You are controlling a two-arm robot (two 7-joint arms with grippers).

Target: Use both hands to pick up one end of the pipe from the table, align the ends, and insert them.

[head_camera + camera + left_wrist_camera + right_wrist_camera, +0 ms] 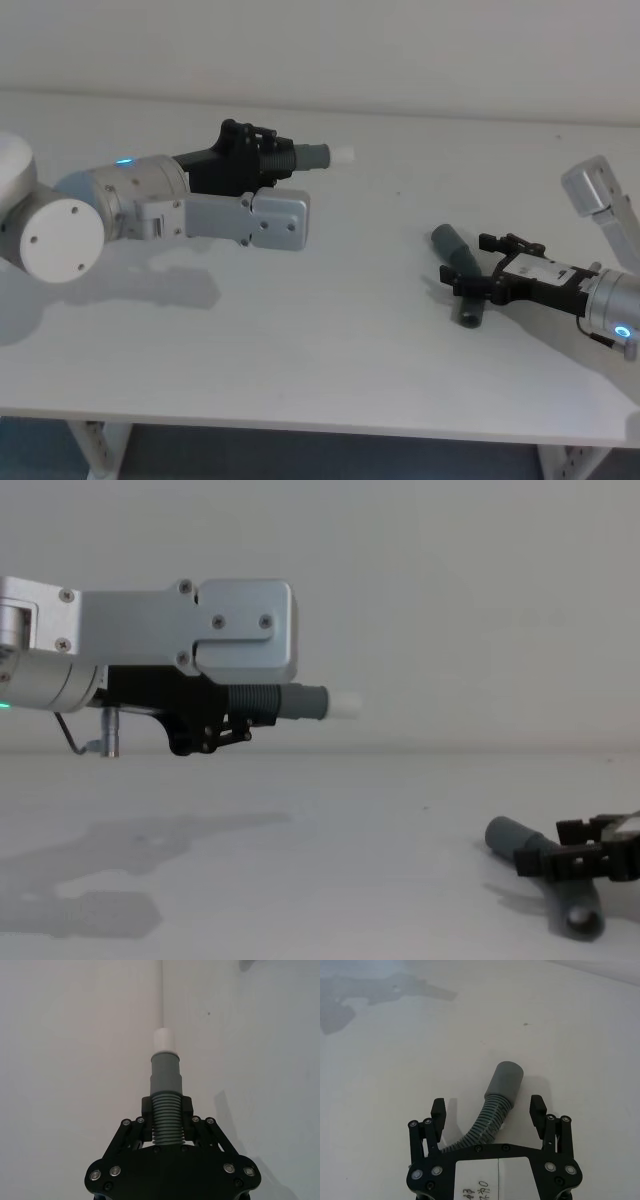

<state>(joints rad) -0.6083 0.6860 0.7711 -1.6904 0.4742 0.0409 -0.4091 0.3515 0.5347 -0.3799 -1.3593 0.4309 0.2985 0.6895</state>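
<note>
Risks a drooping, off-line smooth grey cuff by closing the wide-spread fingers of the black plastic right gripper too far back on the longer dark grey ribbed hose piece. Lies on the plain white tabletop at the right, long axis running near to far, cuff aimed away and slightly left. Risks a glancing miss too, with the black plastic left gripper clamped on the shorter grey ribbed hose piece, held level above the tabletop, small white tip pointing right.

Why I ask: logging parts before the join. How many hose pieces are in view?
2. The short white-tipped piece is held above the table in the left gripper; the longer piece lies on the table, the open right gripper around it.
</note>
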